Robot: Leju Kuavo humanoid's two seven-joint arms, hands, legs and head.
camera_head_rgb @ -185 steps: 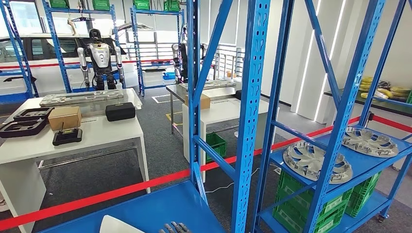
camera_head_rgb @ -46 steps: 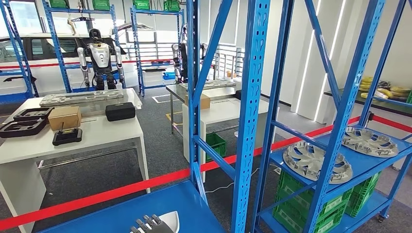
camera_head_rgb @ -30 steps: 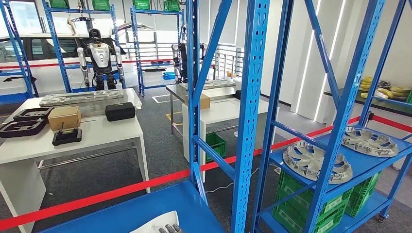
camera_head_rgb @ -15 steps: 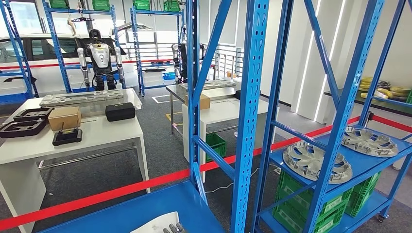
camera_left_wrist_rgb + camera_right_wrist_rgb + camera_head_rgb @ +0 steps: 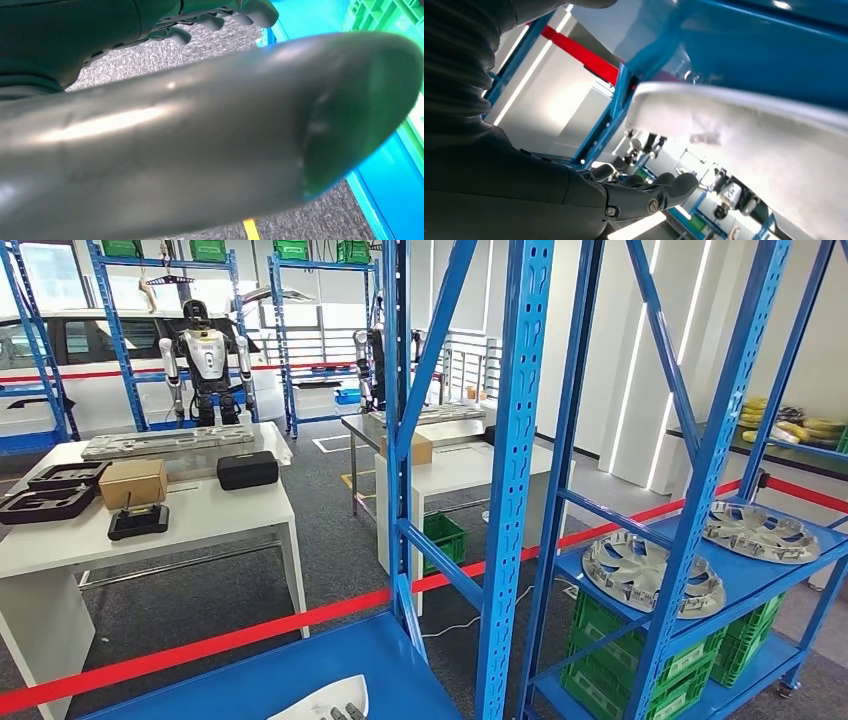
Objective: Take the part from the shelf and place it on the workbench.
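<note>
One white part [image 5: 322, 703] lies on the blue shelf board [image 5: 300, 665] at the lower edge of the head view; it is a thin, smooth, curved panel with a rounded outline, matt white, with no markings visible; in the right wrist view its pale rim [image 5: 744, 135] runs close under the blue board, blurred by nearness. Dark fingertips [image 5: 345, 712] show at the near edge of the part in the head view. The right hand [image 5: 574, 195] reaches alongside the part with its dark fingers [image 5: 664, 187] extended; contact with the panel cannot be confirmed, and whether the hand grips it cannot be told. The left hand [image 5: 165, 125] is seen above grey carpet beside a blue shelf edge; its thick grey thumb is blurred and large in the left wrist view, its darker fingers [image 5: 250, 10] lie bent behind it; whether it is closed or apart cannot be told. Two silver wheel covers [image 5: 640, 572] rest on the neighbouring blue rack, above green crates [image 5: 650, 670]; a red barrier tape [image 5: 200, 645] crosses beyond the shelf; a white table [image 5: 200, 520] beyond it carries a cardboard box [image 5: 133, 481] and a black case [image 5: 247, 469].
</note>
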